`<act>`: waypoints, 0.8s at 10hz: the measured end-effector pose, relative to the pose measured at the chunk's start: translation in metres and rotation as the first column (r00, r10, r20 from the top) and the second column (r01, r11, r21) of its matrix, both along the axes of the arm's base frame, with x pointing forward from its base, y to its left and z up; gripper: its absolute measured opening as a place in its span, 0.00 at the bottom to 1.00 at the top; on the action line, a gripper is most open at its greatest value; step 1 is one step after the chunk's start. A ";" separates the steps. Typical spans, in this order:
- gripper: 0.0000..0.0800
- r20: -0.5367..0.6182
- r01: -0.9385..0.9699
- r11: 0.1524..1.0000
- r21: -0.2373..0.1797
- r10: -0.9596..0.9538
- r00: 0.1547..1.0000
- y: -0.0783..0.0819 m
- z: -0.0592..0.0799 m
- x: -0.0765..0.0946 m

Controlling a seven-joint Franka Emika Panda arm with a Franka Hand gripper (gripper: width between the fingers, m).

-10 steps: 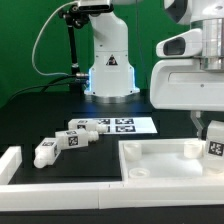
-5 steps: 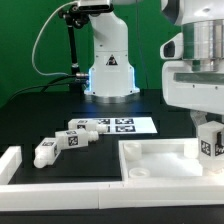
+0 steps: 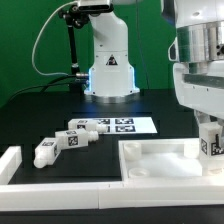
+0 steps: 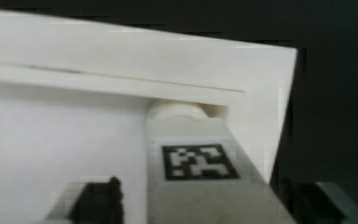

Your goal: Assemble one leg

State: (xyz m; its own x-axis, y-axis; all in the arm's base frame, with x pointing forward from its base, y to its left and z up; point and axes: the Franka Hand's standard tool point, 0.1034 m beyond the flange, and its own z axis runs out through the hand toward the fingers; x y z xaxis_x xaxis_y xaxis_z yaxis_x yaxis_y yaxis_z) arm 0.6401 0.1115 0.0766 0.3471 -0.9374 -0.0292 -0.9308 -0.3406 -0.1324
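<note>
My gripper is at the exterior view's right and is open around a leg, a stubby white post with a black-and-white tag. The leg stands upright at the near right corner of the white tray-shaped part. In the wrist view the leg runs between my two dark fingers, its end against the tray's raised rim. My gripper sits at the edge of that view. Whether the leg's end touches the tray I cannot tell.
Three more legs lie on the dark table left of the tray. The marker board lies behind them. A low white wall runs along the front. The robot base stands at the back.
The arm's body has turned but hardly moved from its place. The leg stays between the gripper's fingers at the tray's right corner, almost in the same place.
</note>
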 end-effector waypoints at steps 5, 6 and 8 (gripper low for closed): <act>0.81 0.018 -0.516 0.853 -0.080 0.519 0.855 0.005 0.002 -0.001; 0.81 0.003 -0.633 0.766 -0.108 0.637 0.771 0.004 0.003 0.000; 0.81 -0.048 -0.906 0.378 -0.191 0.918 0.393 -0.004 0.005 0.009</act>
